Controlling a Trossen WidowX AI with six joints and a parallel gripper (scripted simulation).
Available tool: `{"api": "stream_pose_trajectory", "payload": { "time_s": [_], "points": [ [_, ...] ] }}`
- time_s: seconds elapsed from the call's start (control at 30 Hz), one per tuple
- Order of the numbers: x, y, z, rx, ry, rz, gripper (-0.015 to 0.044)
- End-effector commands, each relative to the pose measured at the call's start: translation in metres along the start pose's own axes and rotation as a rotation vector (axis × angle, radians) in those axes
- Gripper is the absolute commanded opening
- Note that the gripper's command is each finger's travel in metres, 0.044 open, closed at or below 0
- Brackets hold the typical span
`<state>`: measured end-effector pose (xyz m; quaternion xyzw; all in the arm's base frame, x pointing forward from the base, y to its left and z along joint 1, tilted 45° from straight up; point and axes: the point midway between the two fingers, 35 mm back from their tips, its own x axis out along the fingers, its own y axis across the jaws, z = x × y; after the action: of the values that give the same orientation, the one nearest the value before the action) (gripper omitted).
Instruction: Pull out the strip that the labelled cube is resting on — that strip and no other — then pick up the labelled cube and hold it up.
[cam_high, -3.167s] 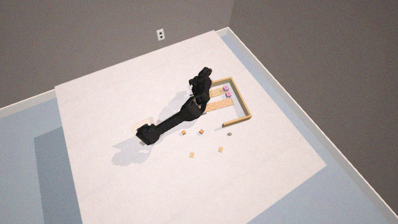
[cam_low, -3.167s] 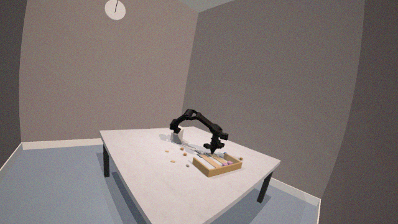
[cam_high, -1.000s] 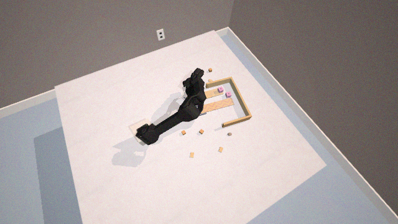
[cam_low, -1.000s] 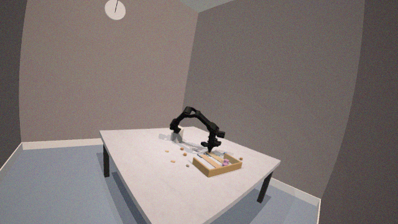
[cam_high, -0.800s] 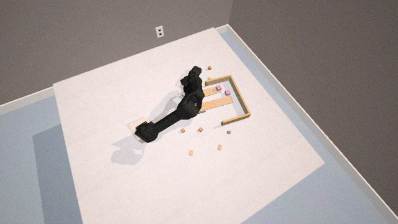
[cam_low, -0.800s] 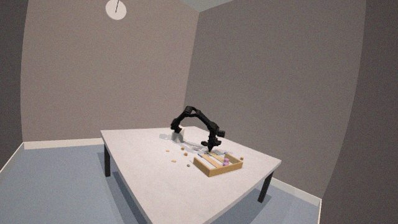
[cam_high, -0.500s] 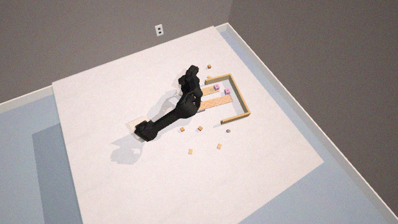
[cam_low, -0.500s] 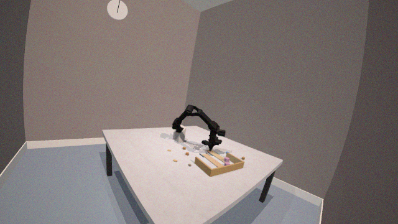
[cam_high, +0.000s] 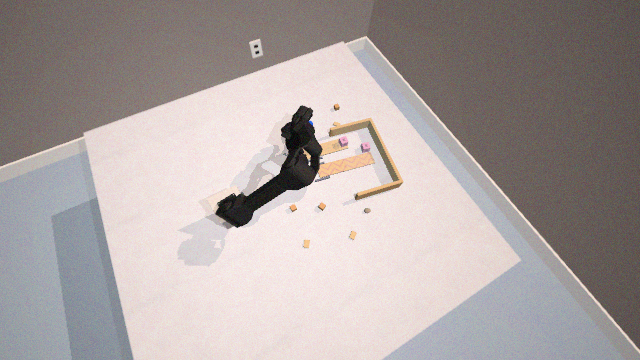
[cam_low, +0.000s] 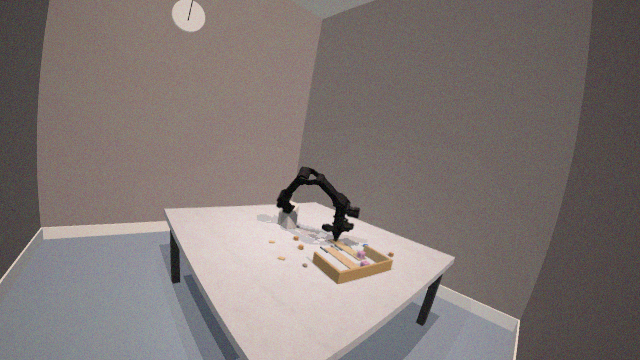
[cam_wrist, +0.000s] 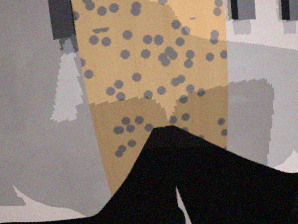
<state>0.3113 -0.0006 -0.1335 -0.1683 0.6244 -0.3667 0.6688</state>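
A wooden tray (cam_high: 386, 159) (cam_low: 350, 275), open on the arm's side, holds tan strips. A dotted strip (cam_high: 331, 147) (cam_wrist: 147, 43) carries a pink cube (cam_high: 343, 141) at its far end. A zigzag strip (cam_high: 350, 163) lies beside it. A second pink cube (cam_high: 365, 147) (cam_low: 364, 262) sits near the tray's far wall, just off the zigzag strip's end. I cannot read which cube bears the label. My gripper (cam_wrist: 164, 136) (cam_low: 336, 237) is shut, its tips down on the near end of the dotted strip. Nothing is between the fingers.
Several small orange cubes (cam_high: 322, 206) (cam_high: 306, 243) and a small grey ball (cam_high: 367, 210) lie scattered on the white table (cam_high: 200, 300) in front of the tray. One more orange cube (cam_high: 336, 106) lies behind the tray. The arm's base (cam_high: 232, 207) stands left of the tray.
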Motion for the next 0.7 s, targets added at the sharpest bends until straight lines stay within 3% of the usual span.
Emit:
{"api": "stream_pose_trajectory", "payload": {
  "time_s": [0.0,0.67],
  "points": [
    [0.004,-0.002,-0.013,-0.006,0.020,-0.004,0.0000],
    [0.004,-0.001,-0.044,-0.007,0.021,-0.003,0.0000]
  ]
}}
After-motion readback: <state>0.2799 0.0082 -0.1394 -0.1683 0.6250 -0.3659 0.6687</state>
